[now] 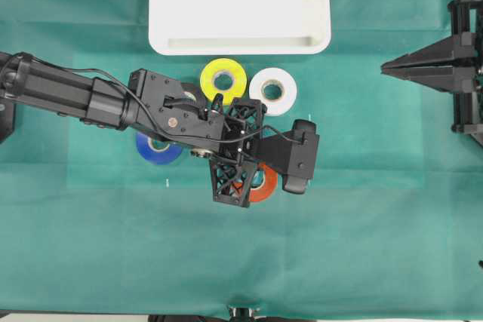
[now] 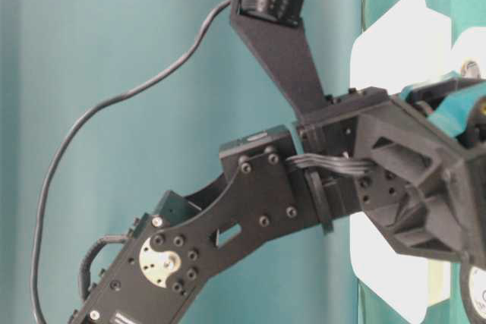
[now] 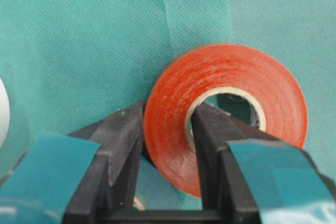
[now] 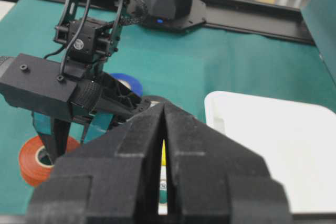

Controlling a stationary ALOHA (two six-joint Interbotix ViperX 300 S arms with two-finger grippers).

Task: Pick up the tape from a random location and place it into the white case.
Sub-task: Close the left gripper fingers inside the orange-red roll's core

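Note:
The orange-red tape [image 3: 236, 69] lies flat on the green cloth, showing in the overhead view [image 1: 264, 184] just beneath my left wrist. My left gripper [image 3: 167, 111] is shut on the roll's wall, with one finger [image 3: 126, 135] against the outer rim and the other [image 3: 207, 129] inside the pale core. The right wrist view catches the same tape [image 4: 29, 156] at its lower left. The white case [image 1: 238, 39] sits at the back centre, with nothing inside. My right gripper [image 1: 385, 68] hangs at the far right, shut and holding nothing, well away from the rolls.
A yellow roll [image 1: 223, 80] and a white roll [image 1: 272, 90] lie between the tape and the case. A blue roll [image 1: 158, 148] lies left of them, under the left arm. A dark roll [image 1: 192, 94] is partly hidden by that arm.

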